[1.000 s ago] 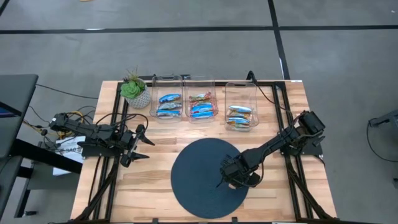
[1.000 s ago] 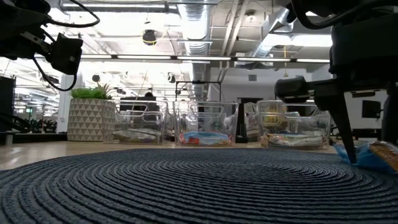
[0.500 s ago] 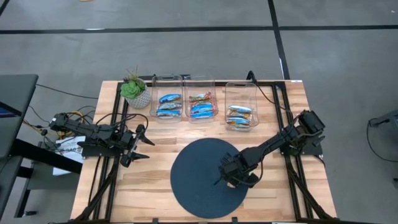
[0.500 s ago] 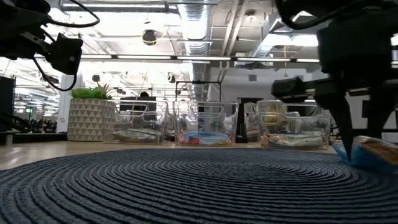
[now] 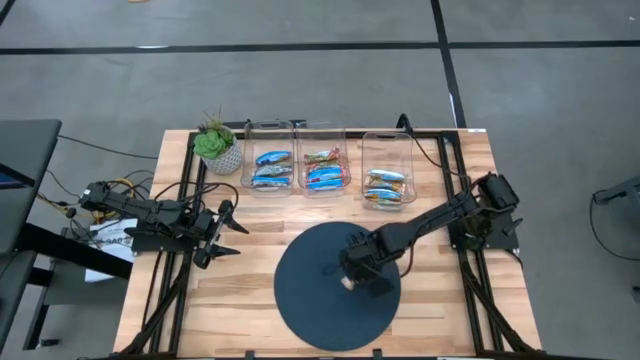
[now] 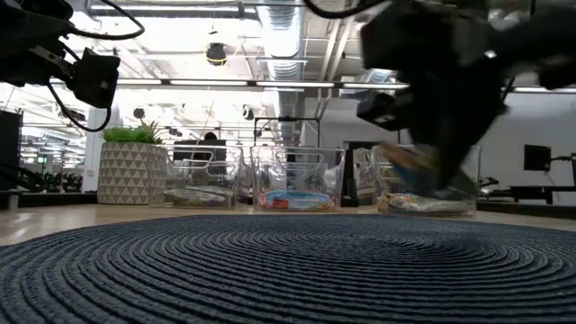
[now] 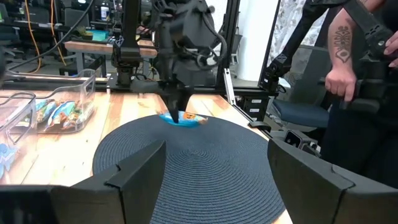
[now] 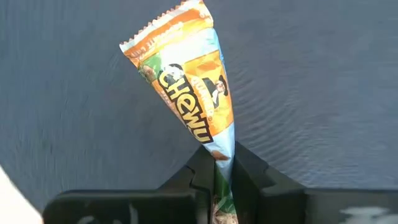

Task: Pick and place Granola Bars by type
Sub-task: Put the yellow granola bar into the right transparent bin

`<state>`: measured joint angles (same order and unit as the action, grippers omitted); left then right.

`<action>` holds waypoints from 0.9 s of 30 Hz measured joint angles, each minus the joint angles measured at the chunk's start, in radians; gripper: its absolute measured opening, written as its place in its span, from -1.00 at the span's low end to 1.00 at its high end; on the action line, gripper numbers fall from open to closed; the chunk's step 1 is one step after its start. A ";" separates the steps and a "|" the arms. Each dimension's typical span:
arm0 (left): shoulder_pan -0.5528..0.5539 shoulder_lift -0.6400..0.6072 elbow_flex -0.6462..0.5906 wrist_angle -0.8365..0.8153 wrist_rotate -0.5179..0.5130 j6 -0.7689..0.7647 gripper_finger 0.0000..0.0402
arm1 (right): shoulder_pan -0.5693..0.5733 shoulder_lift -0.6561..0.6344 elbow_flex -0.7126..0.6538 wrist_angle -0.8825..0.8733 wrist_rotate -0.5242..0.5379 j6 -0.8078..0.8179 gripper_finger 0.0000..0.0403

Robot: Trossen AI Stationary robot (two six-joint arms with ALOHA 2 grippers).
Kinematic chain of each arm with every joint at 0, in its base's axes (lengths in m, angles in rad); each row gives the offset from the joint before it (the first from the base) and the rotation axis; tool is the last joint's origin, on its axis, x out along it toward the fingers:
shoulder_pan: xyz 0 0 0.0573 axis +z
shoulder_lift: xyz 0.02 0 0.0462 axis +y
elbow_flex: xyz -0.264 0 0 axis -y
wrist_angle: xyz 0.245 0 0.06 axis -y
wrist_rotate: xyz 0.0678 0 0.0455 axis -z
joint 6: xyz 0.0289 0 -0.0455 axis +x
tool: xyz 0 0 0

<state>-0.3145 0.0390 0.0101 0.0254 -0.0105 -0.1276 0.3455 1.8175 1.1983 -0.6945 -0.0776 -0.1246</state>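
An orange-and-blue granola bar point(image 8: 186, 93) hangs over the dark round mat point(image 5: 310, 300), with my right gripper point(image 5: 356, 274) shut on it. The left wrist view shows the same bar point(image 7: 184, 119) under that gripper, low above the mat. More granola bars lie in three clear bins point(image 5: 268, 160) point(image 5: 322, 162) point(image 5: 388, 178) along the far edge. My left gripper point(image 5: 225, 228) waits open at the table's left side, level, with nothing between its fingers point(image 7: 137, 171). My right gripper pinches one end of the bar's wrapper point(image 8: 219, 157) between its two fingers point(image 8: 200, 171). It comes from above, pointing steeply down. The bar sticks out past the fingertips along their line and is lifted clear of the mat point(image 6: 270, 261).
A small potted plant point(image 5: 215, 145) stands at the far left, beside the bins. A person stands past the table's front edge. The mat's middle and left part lie bare, as does the wood near the front edge.
My right gripper has shut on the bar, which lay on the mat's right part. It has risen, rolled about its own axis and gone toward the table's left. The bar has come up off the mat with it.
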 joint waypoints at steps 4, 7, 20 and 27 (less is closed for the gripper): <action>0.000 0.000 0.000 0.000 0.000 0.000 0.37 | -0.038 0.000 0.048 0.000 0.000 0.079 -0.91; 0.000 0.000 0.000 0.000 0.000 0.000 0.37 | -0.068 0.000 0.087 -0.002 0.000 0.107 -0.90; 0.000 0.000 0.000 0.000 0.000 0.000 0.37 | -0.211 0.000 0.326 -0.076 0.000 0.064 -0.91; 0.000 0.000 0.000 0.000 0.000 0.000 0.37 | -0.277 -0.001 0.430 -0.115 0.000 0.062 -0.87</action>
<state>-0.3145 0.0387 0.0101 0.0253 -0.0102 -0.1280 0.0681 1.8164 1.6281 -0.8094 -0.0776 -0.0623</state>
